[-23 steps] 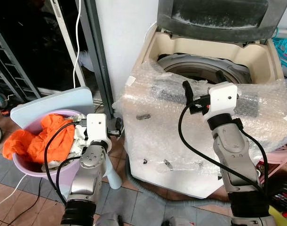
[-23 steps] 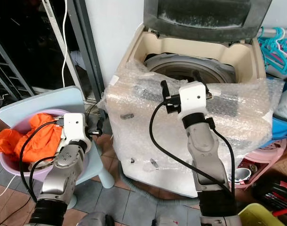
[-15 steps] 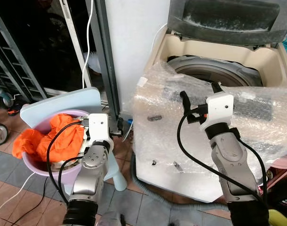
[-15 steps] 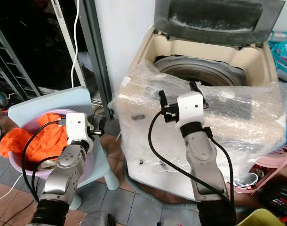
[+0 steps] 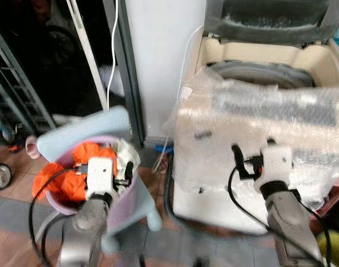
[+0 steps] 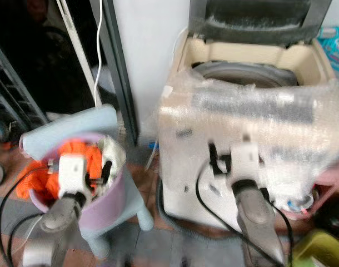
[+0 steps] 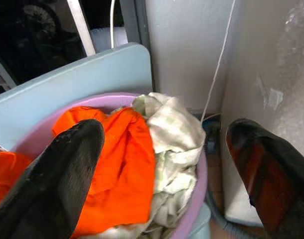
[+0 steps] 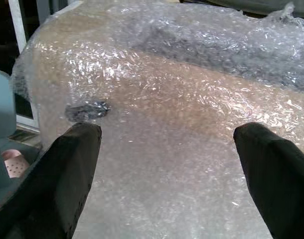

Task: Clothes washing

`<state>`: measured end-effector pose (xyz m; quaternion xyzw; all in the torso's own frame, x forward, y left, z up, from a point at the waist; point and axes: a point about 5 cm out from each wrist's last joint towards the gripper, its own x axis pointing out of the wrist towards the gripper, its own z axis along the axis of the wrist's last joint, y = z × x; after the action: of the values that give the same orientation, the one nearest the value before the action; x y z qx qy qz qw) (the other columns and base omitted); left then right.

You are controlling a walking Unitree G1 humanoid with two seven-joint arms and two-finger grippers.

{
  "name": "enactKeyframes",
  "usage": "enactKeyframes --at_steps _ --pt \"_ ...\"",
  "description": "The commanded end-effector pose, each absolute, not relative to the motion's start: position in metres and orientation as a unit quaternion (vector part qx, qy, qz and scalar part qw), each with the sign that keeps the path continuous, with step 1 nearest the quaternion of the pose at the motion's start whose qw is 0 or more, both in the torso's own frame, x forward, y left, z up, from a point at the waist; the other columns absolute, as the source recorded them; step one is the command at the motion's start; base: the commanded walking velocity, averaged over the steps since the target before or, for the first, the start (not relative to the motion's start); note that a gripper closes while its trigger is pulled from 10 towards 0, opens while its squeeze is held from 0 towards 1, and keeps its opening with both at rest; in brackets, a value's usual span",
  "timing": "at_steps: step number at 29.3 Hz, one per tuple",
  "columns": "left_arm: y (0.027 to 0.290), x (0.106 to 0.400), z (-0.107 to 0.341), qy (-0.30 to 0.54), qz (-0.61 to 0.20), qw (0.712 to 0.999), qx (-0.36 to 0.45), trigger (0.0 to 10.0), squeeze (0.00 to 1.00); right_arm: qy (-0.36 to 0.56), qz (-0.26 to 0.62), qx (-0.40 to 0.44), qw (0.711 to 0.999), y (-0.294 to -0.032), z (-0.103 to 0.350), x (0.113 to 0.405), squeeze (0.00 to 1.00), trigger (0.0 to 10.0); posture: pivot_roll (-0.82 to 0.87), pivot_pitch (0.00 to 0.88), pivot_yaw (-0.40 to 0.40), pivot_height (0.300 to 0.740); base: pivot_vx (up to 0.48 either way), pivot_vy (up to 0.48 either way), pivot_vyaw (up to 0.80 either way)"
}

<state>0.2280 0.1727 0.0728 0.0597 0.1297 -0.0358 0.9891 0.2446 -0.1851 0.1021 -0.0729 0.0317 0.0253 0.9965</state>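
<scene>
Two grippers: both standing wide open, both empty.
Far left: a dark doorway with metal racks (image 5: 16,94) is sitting behind a white cable (image 5: 111,61) hanging down the door frame.
Basin: a lilac basin (image 7: 197,199) is resting on a pale blue chair (image 5: 80,125), low and left of the machine.
Laundry: an orange garment (image 7: 122,164) is lying heaped in the basin, with a pale crumpled cloth (image 7: 174,144) touching it on the machine side.
Left gripper: the left gripper (image 7: 167,164) is hovering just above the heap, fingers spread to either side of it and gripping nothing.
Handling: the clothes are looking soft, light and limp (they will sag and trail once lifted), so nothing fragile here.
Where to hold: pinching a raised fold at the top of the orange bundle is looking best; a deep bite should gather enough cloth.
Washing machine: the top-loading washing machine (image 5: 253,55) is standing to the right with its lid (image 5: 269,19) up and the drum mouth exposed.
Right gripper: the right gripper (image 8: 167,169) is facing the machine's front, close to it, fingers far apart.
In the way: bubble wrap (image 8: 192,99) is draping the machine's front and top edge and could snag a trailing sleeve; the basin rim and chair back are crowding the left approach.
Picture quality: head views are blurring, so small detail is uncertain.
</scene>
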Motion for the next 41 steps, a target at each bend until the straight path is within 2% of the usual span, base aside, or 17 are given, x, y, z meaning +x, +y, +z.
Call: enactKeyframes --at_steps 1,4,6,8,10,13,14,18,22,26,30,32,33,37,41 --pt "0.175 0.224 0.079 0.111 -0.063 0.989 0.076 10.0 0.0 0.044 0.015 -0.076 0.996 -0.193 0.102 0.242 0.0 10.0 -0.04 0.0 0.025 0.74 0.0 0.0 0.0" --pt "0.188 0.212 0.076 0.109 -0.086 0.984 0.112 10.0 0.0 0.042 0.023 -0.126 0.991 -0.191 0.096 0.241 0.0 10.0 -0.04 0.0 0.023 0.74 0.0 0.0 0.0" --pt "0.188 0.211 0.079 0.098 -0.092 0.983 0.123 10.0 0.0 0.05 0.023 -0.065 0.996 -0.188 0.095 0.241 0.0 10.0 -0.04 0.0 0.019 0.74 0.0 0.0 0.0" --pt "0.186 0.214 0.084 0.077 -0.09 0.985 0.122 10.0 0.0 0.049 0.01 -0.072 0.996 -0.188 0.097 0.244 0.0 10.0 -0.03 0.0 0.018 0.74 0.0 0.0 0.0" --pt "0.187 0.218 0.085 0.093 -0.009 0.98 0.173 10.0 0.0 0.06 0.015 -0.061 0.996 -0.188 0.097 0.246 0.0 10.0 -0.03 0.0 0.017 0.74 0.0 0.0 0.0" --pt "0.179 0.22 0.081 0.128 -0.053 0.982 0.13 10.0 0.0 0.065 0.032 -0.058 0.996 -0.187 0.096 0.246 0.0 10.0 -0.03 0.0 0.012 0.74 0.0 0.0 0.0" --pt "0.173 0.219 0.085 0.101 -0.095 0.985 0.101 10.0 0.0 0.061 0.032 -0.064 0.996 -0.188 0.098 0.245 0.0 10.0 -0.03 0.0 0.005 0.74 0.0 0.0 0.0" --pt "0.168 0.217 0.083 0.1 -0.077 0.989 0.075 10.0 0.0 0.063 0.033 -0.069 0.995 -0.188 0.096 0.244 0.0 10.0 -0.01 0.0 -0.022 0.74 0.0 0.0 0.0" --pt "0.16 0.219 0.081 0.105 -0.068 0.99 0.059 10.0 0.0 0.073 0.053 -0.082 0.993 -0.186 0.095 0.248 0.0 10.0 -0.01 0.0 -0.127 0.74 0.0 0.0 0.0" --pt "0.154 0.224 0.081 0.086 -0.064 0.992 0.059 10.0 0.0 0.071 0.081 -0.095 0.99 -0.181 0.097 0.255 0.0 10.0 -0.01 0.0 -0.155 0.74 0.0 0.0 0.0" --pt "0.153 0.226 0.081 0.086 -0.06 0.993 0.05 10.0 0.0 0.064 0.086 -0.101 0.989 -0.178 0.098 0.259 0.0 10.0 0.0 0.0 -0.137 0.74 0.0 0.0 0.0" --pt "0.159 0.225 0.08 0.094 -0.048 0.993 0.046 10.0 0.0 0.058 0.082 -0.1 0.99 -0.178 0.097 0.258 0.0 10.0 -0.01 0.0 -0.086 0.74 0.0 0.0 0.0" --pt "0.159 0.225 0.08 0.094 -0.048 0.993 0.046 10.0 0.0 0.058 0.082 -0.1 0.99 -0.178 0.097 0.258 0.0 10.0 -0.01 0.0 -0.086 0.74 0.0 0.0 0.0" --pt "0.173 0.222 0.076 0.101 -0.031 0.992 0.076 10.0 0.0 0.053 0.063 -0.096 0.992 -0.181 0.094 0.252 0.0 10.0 -0.02 0.0 -0.046 0.74 0.0 0.0 0.73" --pt "0.17 0.221 0.074 0.106 -0.033 0.991 0.07 10.0 0.0 0.052 0.048 -0.09 0.993 -0.185 0.092 0.252 0.0 10.0 -0.03 0.0 -0.031 0.74 0.0 0.0 0.8"
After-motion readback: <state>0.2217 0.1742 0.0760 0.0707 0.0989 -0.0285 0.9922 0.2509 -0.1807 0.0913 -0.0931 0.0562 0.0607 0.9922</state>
